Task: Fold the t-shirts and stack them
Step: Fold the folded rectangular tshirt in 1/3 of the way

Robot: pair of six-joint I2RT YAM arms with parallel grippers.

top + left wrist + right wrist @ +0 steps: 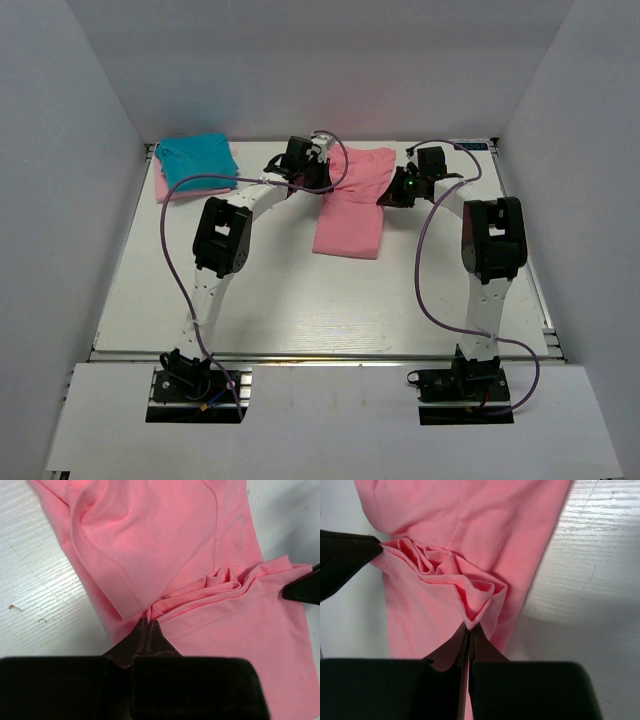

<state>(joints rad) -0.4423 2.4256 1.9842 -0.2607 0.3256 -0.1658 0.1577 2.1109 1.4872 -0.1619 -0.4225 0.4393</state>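
The salmon-pink t-shirt (352, 210) lies partly folded at the middle back of the table. My left gripper (322, 182) is shut on a bunched fold at its left edge, and the pinch shows in the left wrist view (148, 623). My right gripper (393, 194) is shut on the cloth's right edge, where the fabric puckers up at the tips (470, 628). Between the two grips the shirt (165, 545) is gathered into wrinkles (445, 567). A folded teal-blue t-shirt (197, 160) rests on a pale pink t-shirt (170, 189) at the back left.
White walls close in the table (300, 300) at the back and on both sides. Purple cables (180, 270) loop beside each arm. The other gripper's dark finger shows at the right edge of the left wrist view (305, 587) and at the left of the right wrist view (345, 560).
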